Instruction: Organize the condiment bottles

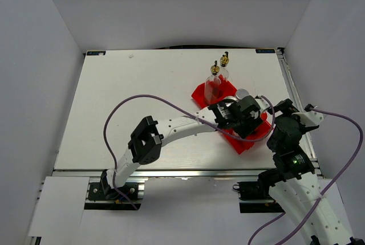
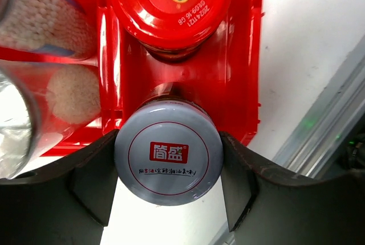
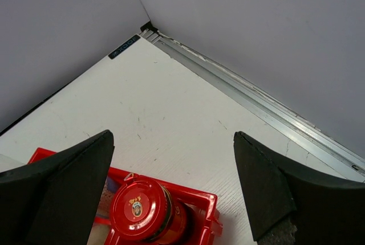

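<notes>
My left gripper [image 2: 168, 168] is shut on a silver-lidded shaker [image 2: 168, 156] with a red label, holding it at the near end of the red bin [image 2: 242, 85]. The red-lidded brown jar [image 2: 171, 3] stands in the compartment just beyond it. Two more shakers [image 2: 40, 20] [image 2: 71, 94] are in the compartments to the left. In the top view my left gripper [image 1: 238, 115] is over the bin [image 1: 197, 94]. One gold-topped glass bottle [image 1: 215, 77] stands at its far end, the other [image 1: 224, 59] just behind. My right gripper [image 3: 172, 142] is open and empty off to the right of the bin.
A silver lid [image 1: 242, 93] shows at the bin's far right side. The metal table rail [image 3: 256, 99] and the grey walls run close behind the bin on the right. The left arm's purple cable [image 1: 142, 99] loops over the table.
</notes>
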`<state>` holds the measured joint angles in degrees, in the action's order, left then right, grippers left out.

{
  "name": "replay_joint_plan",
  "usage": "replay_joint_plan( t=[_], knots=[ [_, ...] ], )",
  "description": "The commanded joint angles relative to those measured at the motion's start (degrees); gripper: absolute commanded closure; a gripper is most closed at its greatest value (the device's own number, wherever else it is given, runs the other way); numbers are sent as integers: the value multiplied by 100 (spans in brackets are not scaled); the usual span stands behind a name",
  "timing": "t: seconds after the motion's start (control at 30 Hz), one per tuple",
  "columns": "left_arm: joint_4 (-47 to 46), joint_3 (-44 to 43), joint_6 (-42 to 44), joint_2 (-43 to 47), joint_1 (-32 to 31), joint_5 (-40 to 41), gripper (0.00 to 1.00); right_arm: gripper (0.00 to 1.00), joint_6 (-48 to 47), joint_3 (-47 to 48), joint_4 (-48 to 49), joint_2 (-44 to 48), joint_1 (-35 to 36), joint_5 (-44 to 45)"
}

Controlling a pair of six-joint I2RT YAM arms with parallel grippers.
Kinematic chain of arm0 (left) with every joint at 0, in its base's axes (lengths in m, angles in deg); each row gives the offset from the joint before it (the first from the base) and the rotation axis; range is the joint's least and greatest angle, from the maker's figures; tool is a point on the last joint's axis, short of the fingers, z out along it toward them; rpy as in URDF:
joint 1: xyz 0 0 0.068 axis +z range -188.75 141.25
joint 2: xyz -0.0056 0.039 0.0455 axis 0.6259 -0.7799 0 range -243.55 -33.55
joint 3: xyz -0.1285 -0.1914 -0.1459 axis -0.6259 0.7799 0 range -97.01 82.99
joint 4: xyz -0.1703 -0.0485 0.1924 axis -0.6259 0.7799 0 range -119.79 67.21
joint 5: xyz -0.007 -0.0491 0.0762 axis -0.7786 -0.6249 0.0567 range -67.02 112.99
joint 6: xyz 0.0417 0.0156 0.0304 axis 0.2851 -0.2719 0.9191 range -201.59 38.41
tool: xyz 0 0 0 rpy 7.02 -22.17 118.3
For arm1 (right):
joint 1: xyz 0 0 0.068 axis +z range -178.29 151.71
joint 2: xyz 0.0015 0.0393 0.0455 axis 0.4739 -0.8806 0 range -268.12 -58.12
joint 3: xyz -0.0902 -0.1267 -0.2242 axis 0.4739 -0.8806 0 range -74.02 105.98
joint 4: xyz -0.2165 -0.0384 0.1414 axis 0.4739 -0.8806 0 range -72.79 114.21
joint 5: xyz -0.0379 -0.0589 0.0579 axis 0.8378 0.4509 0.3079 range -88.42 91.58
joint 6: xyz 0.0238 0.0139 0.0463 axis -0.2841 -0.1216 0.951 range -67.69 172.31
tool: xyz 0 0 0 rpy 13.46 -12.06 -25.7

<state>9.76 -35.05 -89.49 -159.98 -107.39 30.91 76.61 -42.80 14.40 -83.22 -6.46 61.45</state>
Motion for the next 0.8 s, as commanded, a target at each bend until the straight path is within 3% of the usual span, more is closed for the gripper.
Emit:
replay_joint_plan(
  t=[0.0,0.07,0.1,0.33,0.37,0.43,0.47,0.77],
  knots=[
    [-299,-430,105,41,0,69,91,11,58,147,163,-12,-20,191],
    [-272,-527,113,-109,9,113,72,10,40,156,172,-56,-20,139],
    [-272,-571,105,-145,17,139,68,11,23,156,180,-65,-20,130],
    [-563,-457,8,-311,149,-36,55,11,-39,147,207,-135,-20,129],
    [-519,-474,-18,-329,167,-36,33,11,-39,139,216,-127,-20,121],
    [-483,-492,-36,-347,184,-36,25,11,-39,121,251,-109,-20,129],
    [-449,-492,-36,-338,184,-19,2,11,-47,112,268,-109,-20,112],
    [-247,-536,192,135,184,192,2,11,-179,165,277,-258,-20,-46]
  ],
)
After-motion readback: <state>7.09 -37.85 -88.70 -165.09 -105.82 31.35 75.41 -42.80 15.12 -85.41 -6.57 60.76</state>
